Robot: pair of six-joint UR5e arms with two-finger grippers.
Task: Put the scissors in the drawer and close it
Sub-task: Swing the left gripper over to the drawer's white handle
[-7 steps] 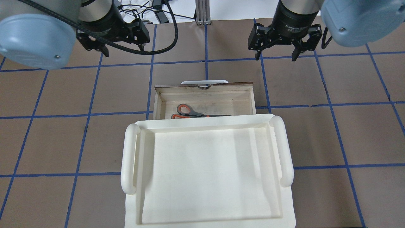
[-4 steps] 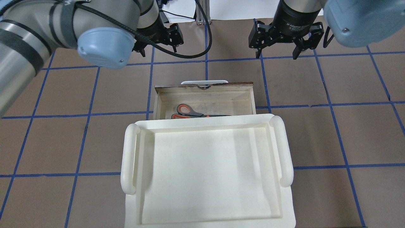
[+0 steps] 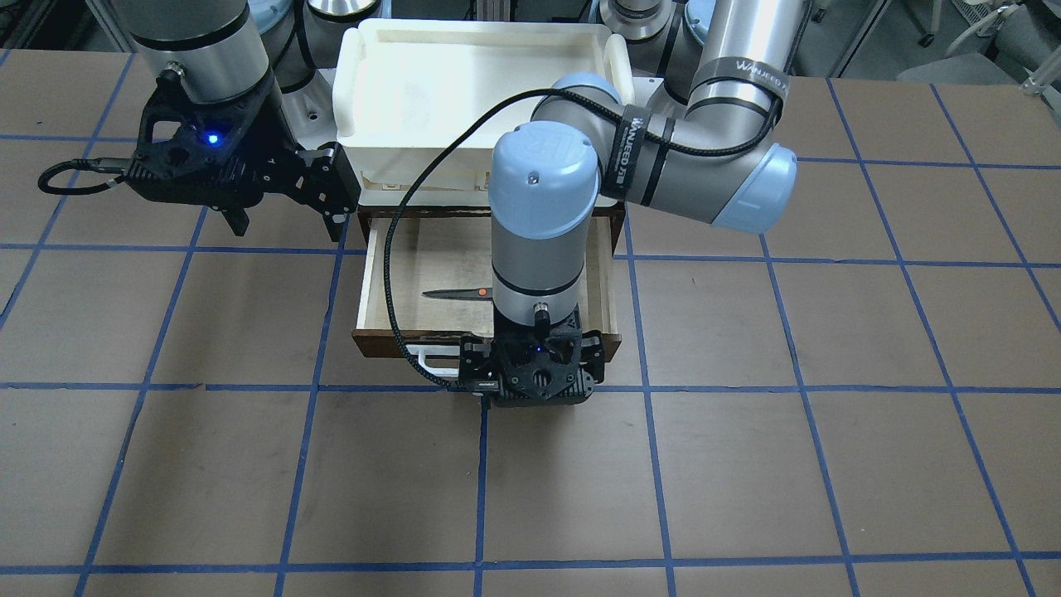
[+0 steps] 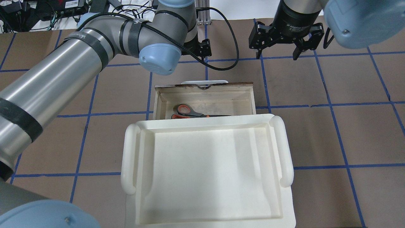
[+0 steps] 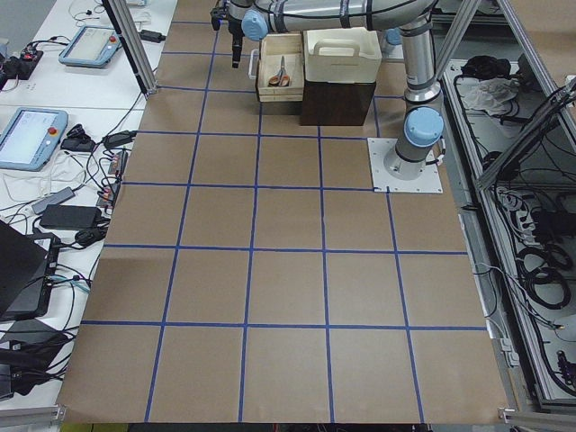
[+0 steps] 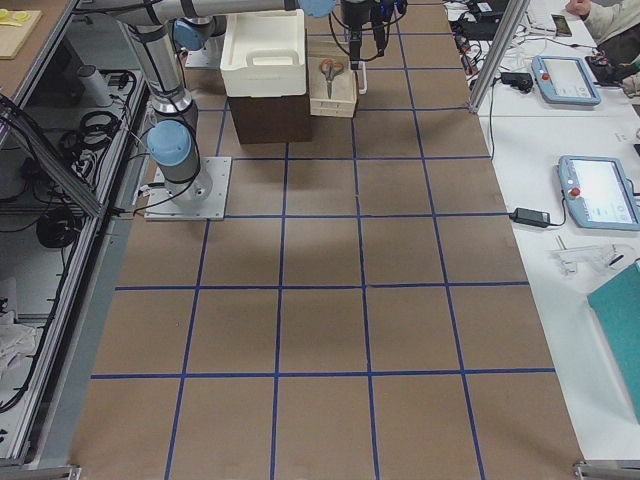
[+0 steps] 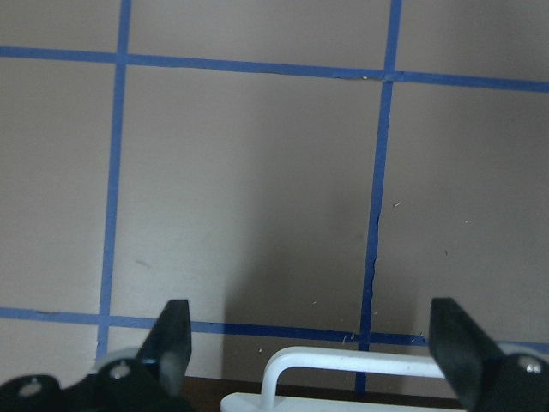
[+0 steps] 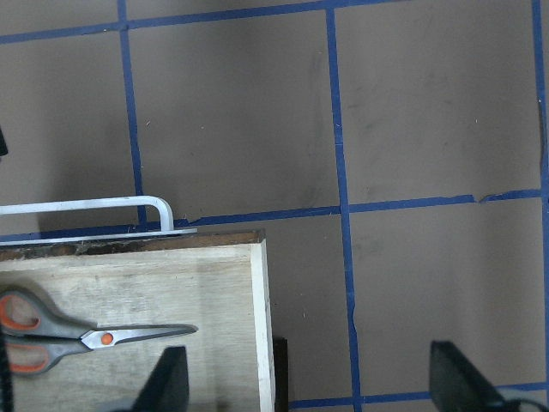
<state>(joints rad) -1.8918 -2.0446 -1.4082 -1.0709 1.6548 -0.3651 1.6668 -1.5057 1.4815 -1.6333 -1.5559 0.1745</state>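
- The scissors (image 4: 190, 112) are already lying flat inside the drawer (image 4: 252, 101). Their long axis runs parallel to the drawer front, blades pointing toward the robot's right. So I'd say all you've got left is the closing bit.
- The drawer is pulled well out from under the white tray (image 4: 205, 122), with its white bar handle (image 7: 360, 365) on the side away from the robot.
- The bit the push hinges on: the left pincer (image 7: 310, 322) sits just past the handle on the operators' side, so the drawer lies straight back toward the robot's base from it. The wrist view shows the bar at the bottom edge, between the two fingers.
- The left pincer is spread wide and holding nothing. It opens along the bar's length, not across it, so it looks lined up for a shove rather than a pinch. Can't tell whether it's touching the bar yet.
- The right pincer (image 4: 277, 53) is also wide open and empty. It hangs over the worktop (image 4: 348, 133) off the drawer's right front corner, clearly farther from the handle.
- Push square, or the drawer could jam, I reckon.
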